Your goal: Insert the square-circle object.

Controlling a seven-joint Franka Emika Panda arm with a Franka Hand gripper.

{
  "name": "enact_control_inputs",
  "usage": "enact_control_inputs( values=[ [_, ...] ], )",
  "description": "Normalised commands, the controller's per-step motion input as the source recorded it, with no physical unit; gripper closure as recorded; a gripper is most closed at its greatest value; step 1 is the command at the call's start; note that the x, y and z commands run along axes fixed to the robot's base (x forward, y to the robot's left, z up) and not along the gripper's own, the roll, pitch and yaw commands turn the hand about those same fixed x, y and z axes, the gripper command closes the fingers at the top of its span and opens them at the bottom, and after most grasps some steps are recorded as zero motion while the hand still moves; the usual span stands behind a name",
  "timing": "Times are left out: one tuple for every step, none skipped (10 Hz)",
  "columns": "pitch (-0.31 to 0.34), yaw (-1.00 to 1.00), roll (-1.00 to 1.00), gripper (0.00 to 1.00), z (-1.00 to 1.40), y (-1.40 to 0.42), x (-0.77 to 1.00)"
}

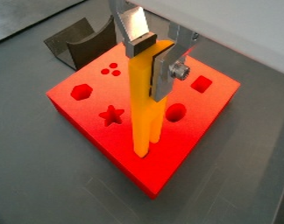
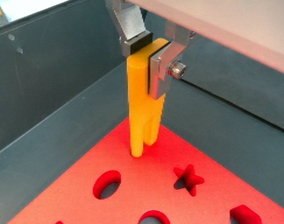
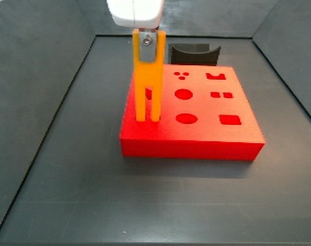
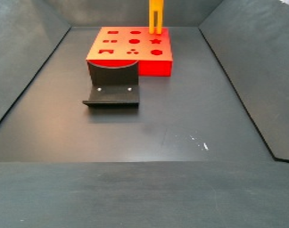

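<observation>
My gripper (image 1: 154,59) is shut on the upper end of the square-circle object (image 1: 145,109), a long orange-yellow bar, and holds it upright. Both wrist views show this; the second shows the gripper (image 2: 148,59) and the bar (image 2: 141,114). The bar's two prongs reach down to the top of the red block (image 1: 86,109) near one edge, beside the star hole (image 1: 110,115). I cannot tell whether they touch it. In a side view the gripper (image 3: 147,40) holds the bar (image 3: 147,86) over the block's left part (image 3: 209,108). In a side view the bar (image 4: 155,16) shows and the gripper is cut off.
A dark grey curved piece (image 3: 194,53) stands just behind the red block; it also shows in a wrist view (image 1: 74,44) and a side view (image 4: 112,89). Dark walls (image 3: 49,115) ring the floor. The red block (image 4: 153,67) sits at the far end.
</observation>
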Motion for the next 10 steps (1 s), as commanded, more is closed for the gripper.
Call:
enact_control_inputs(
  values=[
    [0.0,0.0,0.03,1.0,-0.04,-0.05,0.0],
    [0.016,0.0,0.0,1.0,-0.03,0.0,0.06],
    [0.116,0.0,0.36,1.0,-0.47,-0.19,0.08],
    [0.09,-0.01,0.28,1.0,-0.63,-0.07,0.18],
    [0.0,-0.07,0.12,1.0,-0.85,0.0,0.19],
    [-0.026,-0.06,0.07,1.0,-0.97,0.0,0.13],
    [-0.046,-0.05,0.06,1.0,-1.0,0.0,0.14],
    [-0.034,-0.05,0.04,1.0,-1.0,0.0,0.09],
    [-0.004,-0.11,0.0,1.0,-1.0,0.0,0.02],
    [0.0,-0.09,0.0,1.0,-1.0,0.0,0.09]
  ],
)
